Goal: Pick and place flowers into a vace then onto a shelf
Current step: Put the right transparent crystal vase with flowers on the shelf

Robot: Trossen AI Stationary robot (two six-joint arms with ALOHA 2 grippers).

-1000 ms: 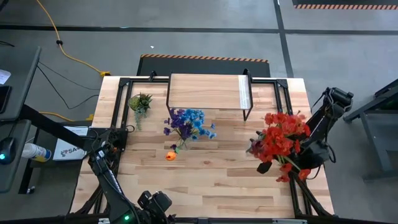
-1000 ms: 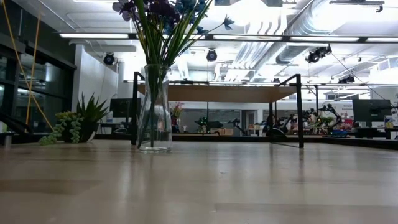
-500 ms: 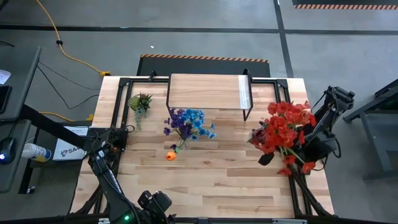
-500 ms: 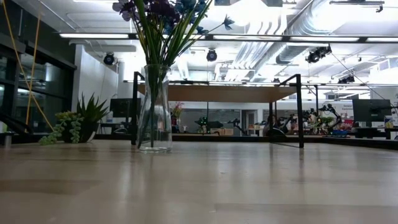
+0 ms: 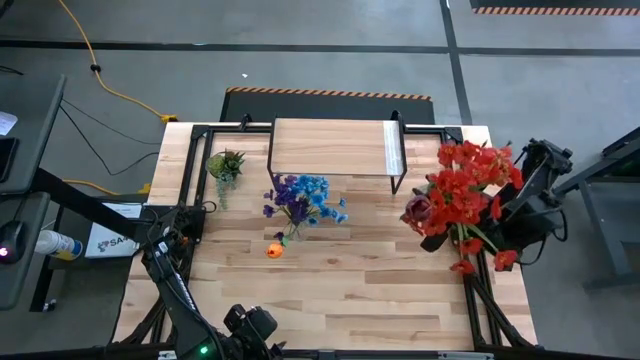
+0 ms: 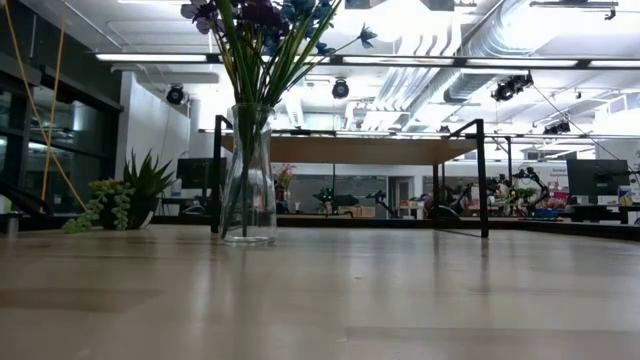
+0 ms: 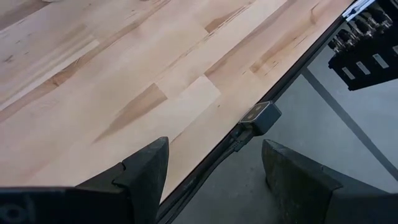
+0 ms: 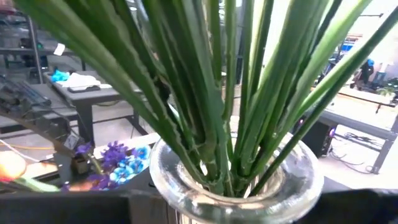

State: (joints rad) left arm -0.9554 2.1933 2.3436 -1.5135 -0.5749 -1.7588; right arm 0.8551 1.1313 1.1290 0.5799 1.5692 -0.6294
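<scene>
The right pincer (image 5: 510, 225) hangs at the right edge of the light wood-plank counter (image 5: 330, 290), pinching the neck of a clear glass vase (image 8: 236, 183) that carries a bunch of red flowers on long green stems (image 5: 462, 195). In the right wrist view the thick round glass rim sits just ahead of the pincer, with the stems (image 8: 217, 93) packed inside and fanning outward. Seen from above, the red blooms lie over the counter's right side, just beside the right end of the low shelf with a light wood top and thin black metal legs (image 5: 335, 148), which stands at the far middle of the counter.

A second clear glass vase (image 6: 248, 175) stands upright on the counter in front of the shelf's left part, holding blue and purple flowers (image 5: 300, 198). A lone orange bloom (image 5: 274, 251) leans out of that vase. A small green spiky plant (image 5: 226, 163) sits to the left of the shelf.

The left pincer (image 7: 214, 168) waits at the near left edge of the counter, its dark fingers (image 7: 146, 171) spread apart around nothing.
</scene>
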